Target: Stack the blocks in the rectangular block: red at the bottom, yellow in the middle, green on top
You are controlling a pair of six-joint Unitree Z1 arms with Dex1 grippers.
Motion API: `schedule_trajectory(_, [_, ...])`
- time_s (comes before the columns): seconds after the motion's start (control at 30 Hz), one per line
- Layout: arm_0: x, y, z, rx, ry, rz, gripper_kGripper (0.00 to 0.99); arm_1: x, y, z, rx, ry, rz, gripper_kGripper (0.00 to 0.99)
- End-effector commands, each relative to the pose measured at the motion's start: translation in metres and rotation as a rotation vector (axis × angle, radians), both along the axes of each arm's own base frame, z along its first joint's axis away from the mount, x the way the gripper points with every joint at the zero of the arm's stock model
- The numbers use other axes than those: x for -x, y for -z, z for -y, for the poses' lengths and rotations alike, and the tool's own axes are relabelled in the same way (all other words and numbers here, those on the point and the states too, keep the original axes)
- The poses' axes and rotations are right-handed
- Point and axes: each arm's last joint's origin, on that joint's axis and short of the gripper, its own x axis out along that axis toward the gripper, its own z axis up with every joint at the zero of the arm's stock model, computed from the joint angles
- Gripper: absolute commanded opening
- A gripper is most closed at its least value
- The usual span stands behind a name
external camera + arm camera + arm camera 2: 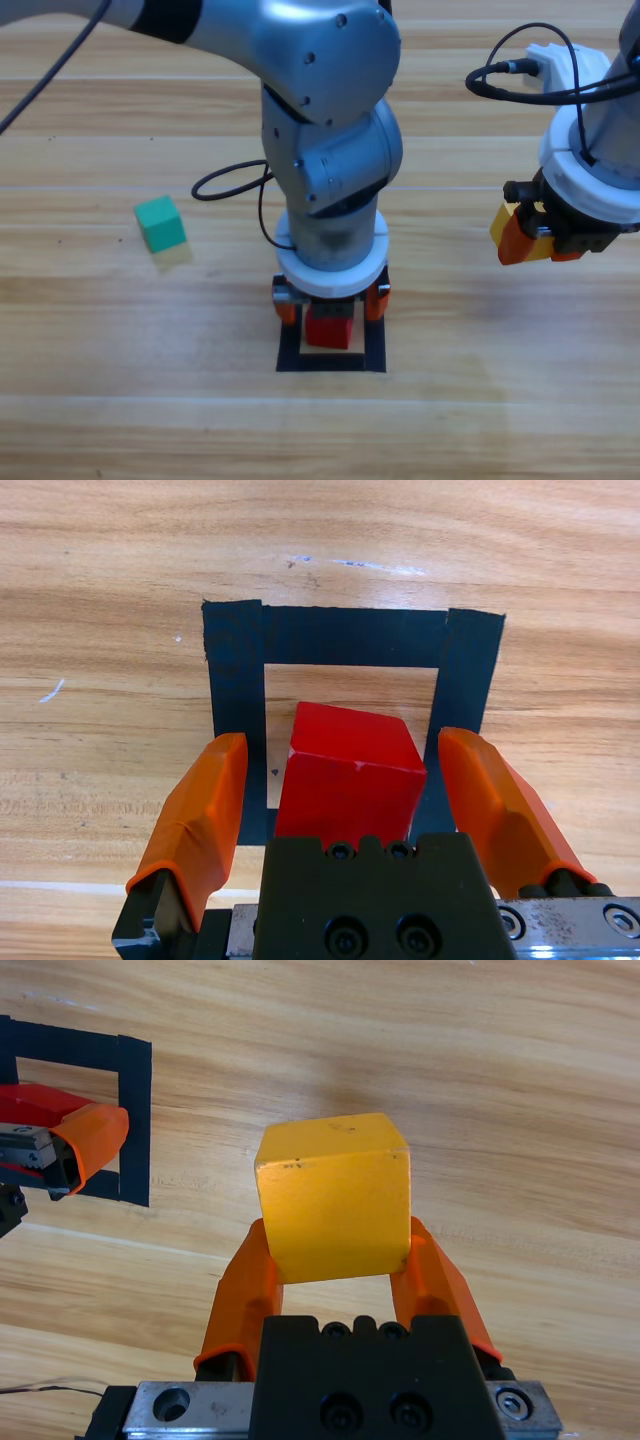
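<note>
Left claw (340,780) spread wide around red cube (350,775) skewed in tape square (350,635), right claw (335,1260) gripping yellow cube (332,1198) aloft

Left arm drops from frame top to centre, left pincer (331,303) pointing down low at centre, jaws open, straddling red (350,775) without touching. Right arm at right edge, right pincer (527,240) raised, jaws clamped on yellow (332,1198).
</note>
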Motion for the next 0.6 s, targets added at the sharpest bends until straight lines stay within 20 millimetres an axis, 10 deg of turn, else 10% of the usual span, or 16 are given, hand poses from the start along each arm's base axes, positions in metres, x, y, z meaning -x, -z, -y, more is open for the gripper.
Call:
schedule_trajectory(0.03, [0.011,-0.034,-0.003,0.048,0.019,0.058,0.815,0.003,-0.001,-0.005,0.018,0.04,-0.006,0.235])
schedule_trajectory(0.37, [0.024,-0.107,-0.026,0.115,0.043,0.167,0.887,0.013,-0.014,-0.046,0.103,0.101,-0.025,0.235])
schedule_trajectory(0.6, [0.044,-0.212,-0.107,0.086,0.157,0.433,0.973,0.023,-0.018,-0.107,0.084,0.148,-0.088,0.235])
